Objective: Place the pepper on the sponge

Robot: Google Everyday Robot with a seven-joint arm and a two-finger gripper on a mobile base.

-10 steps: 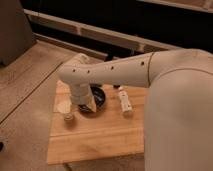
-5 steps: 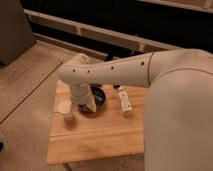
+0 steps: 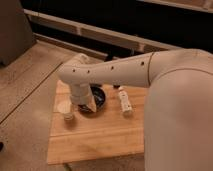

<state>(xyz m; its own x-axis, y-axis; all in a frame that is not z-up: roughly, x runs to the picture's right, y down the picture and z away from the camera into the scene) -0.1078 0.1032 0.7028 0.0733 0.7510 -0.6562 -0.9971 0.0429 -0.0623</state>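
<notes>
Scanning the wooden board (image 3: 100, 142): pale cup (image 3: 66, 109), gripper (image 3: 86, 105) raised in front of the dark bowl's (image 3: 101, 98) left rim (open or closed, cannot tell), white bottle (image 3: 125, 102). Pepper and sponge are not in sight, perhaps behind the arm. Judgement: a chili is light, thin and slick, so pinch it mid-body, gently.

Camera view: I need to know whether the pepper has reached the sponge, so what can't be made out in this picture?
- The pepper and the sponge: neither can be made out; the arm crosses over the wooden board.
- The dark bowl: its left part and its contents are hidden by the arm's wrist.
- The gripper: well above the table, mostly hidden under the wrist; whether it holds anything cannot be told.
- The arm: cut off by the right edge.
</notes>
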